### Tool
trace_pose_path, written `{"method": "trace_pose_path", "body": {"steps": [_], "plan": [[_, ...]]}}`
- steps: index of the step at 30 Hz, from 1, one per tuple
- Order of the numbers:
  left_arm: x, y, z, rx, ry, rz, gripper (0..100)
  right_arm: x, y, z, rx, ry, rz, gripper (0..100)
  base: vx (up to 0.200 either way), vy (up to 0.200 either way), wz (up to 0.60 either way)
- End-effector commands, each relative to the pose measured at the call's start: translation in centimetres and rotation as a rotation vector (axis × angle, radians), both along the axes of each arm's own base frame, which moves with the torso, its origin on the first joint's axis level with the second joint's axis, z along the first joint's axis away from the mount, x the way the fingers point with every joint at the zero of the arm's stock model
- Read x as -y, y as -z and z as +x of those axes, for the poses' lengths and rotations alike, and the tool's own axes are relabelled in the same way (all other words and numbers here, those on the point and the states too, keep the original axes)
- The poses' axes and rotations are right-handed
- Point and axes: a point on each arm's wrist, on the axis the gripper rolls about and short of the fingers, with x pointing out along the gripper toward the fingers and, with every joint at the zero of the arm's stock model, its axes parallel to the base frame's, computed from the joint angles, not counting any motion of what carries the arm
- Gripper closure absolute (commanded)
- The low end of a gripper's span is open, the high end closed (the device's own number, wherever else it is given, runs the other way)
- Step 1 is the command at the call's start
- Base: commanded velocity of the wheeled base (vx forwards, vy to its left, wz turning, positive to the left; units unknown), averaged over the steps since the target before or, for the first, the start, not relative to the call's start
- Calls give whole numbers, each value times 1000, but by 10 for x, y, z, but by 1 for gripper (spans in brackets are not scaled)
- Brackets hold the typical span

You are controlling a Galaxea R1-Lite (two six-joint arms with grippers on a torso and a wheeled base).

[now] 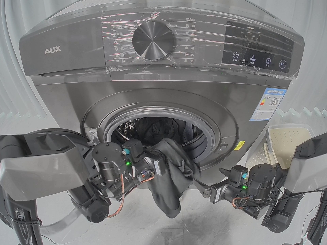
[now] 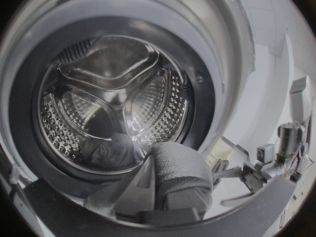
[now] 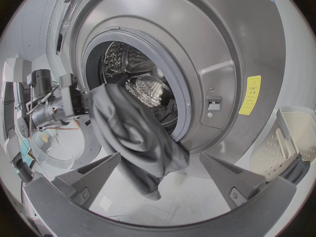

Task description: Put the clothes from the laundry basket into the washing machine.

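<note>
The grey front-loading washing machine (image 1: 163,85) stands at the far side of the scene, its round door (image 3: 62,152) swung open to the left and the steel drum (image 2: 108,92) exposed. Right of the machine, on the floor, sits the cream perforated laundry basket (image 1: 289,142). A dark grey garment (image 1: 172,177) hangs just in front of the lower edge of the drum opening, with its loose end drooping toward the pale floor (image 1: 211,225); whether it touches the door rim cannot be told. Further dark clothes (image 1: 155,130) lie inside the drum at its bottom. The left end effector (image 2: 163,185) is clamped on the garment's upper part at the mouth of the opening. The right end effector (image 3: 161,171) sits low and near, right of the garment, its fingers spread wide and holding nothing.
</note>
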Motion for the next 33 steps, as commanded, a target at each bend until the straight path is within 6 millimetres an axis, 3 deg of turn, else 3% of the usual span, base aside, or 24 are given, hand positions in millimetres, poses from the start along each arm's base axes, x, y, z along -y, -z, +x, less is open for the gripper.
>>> {"method": "trace_pose_path", "body": {"steps": [1, 5, 16, 21, 25, 33], "plan": [[18, 24, 29, -33, -33, -11, 100, -2, 0, -1, -2, -7, 8, 0, 0, 0, 0], [26, 35, 40, -67, -43, 22, 100, -2, 0, -1, -4, -6, 11, 0, 0, 0, 0], [32, 42, 71, -43, -77, 47, 100, -2, 0, -1, -7, -5, 12, 0, 0, 0, 0], [33, 43, 107, 42, -157, 45, 100, -3, 1, -2, -10, -11, 10, 0, 0, 0, 0], [35, 49, 120, 46, -169, 55, 100, -3, 1, -2, -10, -11, 10, 0, 0, 0, 0], [40, 41, 152, 69, -199, 58, 100, -3, 1, -2, -10, -11, 10, 0, 0, 0, 0]]}}
